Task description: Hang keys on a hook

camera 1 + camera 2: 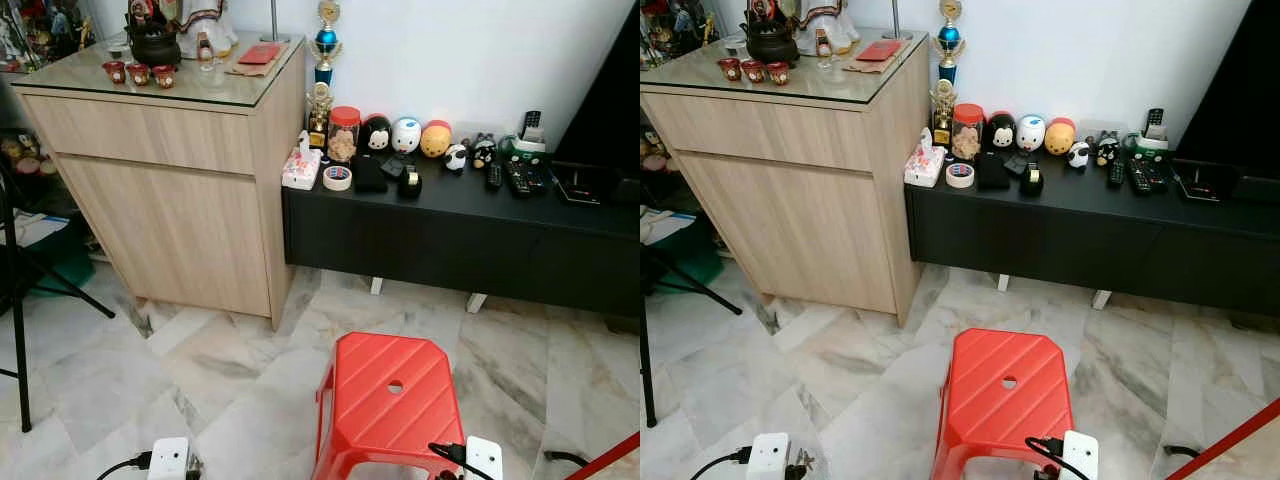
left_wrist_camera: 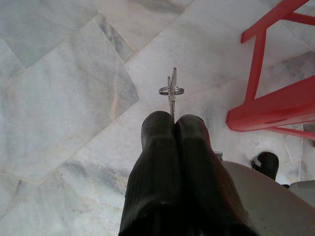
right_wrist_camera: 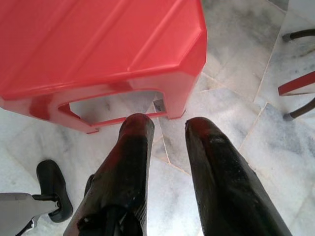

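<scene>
A small bunch of keys [image 2: 171, 91] on a metal ring sticks out past the tips of my left gripper [image 2: 174, 120], which is shut on it and hangs low over the marble floor. My right gripper [image 3: 170, 125] is open with nothing between its fingers, just beside a leg of the red plastic stool [image 3: 98, 39]. In the left eye view the white wrist housings of both arms show at the bottom edge, the left one [image 1: 168, 458] on the stool's left and the right one [image 1: 483, 457] at its right corner.
The red stool [image 1: 395, 395] stands directly ahead on the floor. Behind it runs a low black console [image 1: 460, 235] with figurines, tape, a trophy and remotes. A tall wooden cabinet [image 1: 170, 190] stands at the left. A black tripod leg [image 1: 15, 300] is at the far left.
</scene>
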{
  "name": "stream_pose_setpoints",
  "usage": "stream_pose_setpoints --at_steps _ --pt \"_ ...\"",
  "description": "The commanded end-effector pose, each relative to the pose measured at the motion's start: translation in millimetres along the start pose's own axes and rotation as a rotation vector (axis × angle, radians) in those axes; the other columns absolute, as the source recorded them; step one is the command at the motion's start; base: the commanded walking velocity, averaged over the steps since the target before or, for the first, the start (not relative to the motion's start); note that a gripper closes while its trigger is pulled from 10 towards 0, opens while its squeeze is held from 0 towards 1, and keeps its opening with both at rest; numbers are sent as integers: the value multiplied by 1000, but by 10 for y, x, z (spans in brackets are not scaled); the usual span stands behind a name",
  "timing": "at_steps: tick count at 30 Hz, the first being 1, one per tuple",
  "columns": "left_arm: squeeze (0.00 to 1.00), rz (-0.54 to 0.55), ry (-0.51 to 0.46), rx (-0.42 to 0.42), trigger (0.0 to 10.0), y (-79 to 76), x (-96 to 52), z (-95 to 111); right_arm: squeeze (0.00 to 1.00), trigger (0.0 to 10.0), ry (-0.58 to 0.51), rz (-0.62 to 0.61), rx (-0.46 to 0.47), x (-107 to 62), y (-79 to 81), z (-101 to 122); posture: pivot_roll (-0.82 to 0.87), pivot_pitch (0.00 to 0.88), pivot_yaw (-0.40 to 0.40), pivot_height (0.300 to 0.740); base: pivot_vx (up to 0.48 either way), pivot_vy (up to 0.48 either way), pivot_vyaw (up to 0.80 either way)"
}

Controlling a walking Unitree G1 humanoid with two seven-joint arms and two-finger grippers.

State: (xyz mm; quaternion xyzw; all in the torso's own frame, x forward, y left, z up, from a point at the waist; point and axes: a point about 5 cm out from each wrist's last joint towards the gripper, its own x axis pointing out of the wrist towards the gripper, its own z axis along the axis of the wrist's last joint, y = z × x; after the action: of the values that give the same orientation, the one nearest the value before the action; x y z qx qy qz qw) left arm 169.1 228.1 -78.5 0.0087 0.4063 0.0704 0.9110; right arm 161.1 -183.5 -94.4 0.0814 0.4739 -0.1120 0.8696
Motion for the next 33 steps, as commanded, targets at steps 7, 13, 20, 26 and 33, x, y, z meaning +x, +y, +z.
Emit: stream_pose_setpoints --at_steps 7,13,20,26,33 --pt "0 -3 33 -12 10000 7 -19 -79 0 10000 -3 -5 -1 5 -6 27 72 0 -65 733 0 0 0" --pt "0 -5 34 -13 10000 -5 -20 -85 0 10000 -11 -6 -4 8 -6 50 72 0 -65 733 0 0 0" --pt "0 -7 33 -16 10000 -19 -19 -86 0 10000 -9 -8 -15 10 -12 57 66 0 -65 733 0 0 0" --pt "0 -11 34 -20 10000 -39 -19 -91 0 10000 -13 -7 -23 13 -14 79 62 9 -68 733 0 0 0" --pt "0 -11 31 -26 10000 -51 -19 -91 0 10000 -16 1 -31 15 -13 91 63 12 -71 733 -70 0 0"
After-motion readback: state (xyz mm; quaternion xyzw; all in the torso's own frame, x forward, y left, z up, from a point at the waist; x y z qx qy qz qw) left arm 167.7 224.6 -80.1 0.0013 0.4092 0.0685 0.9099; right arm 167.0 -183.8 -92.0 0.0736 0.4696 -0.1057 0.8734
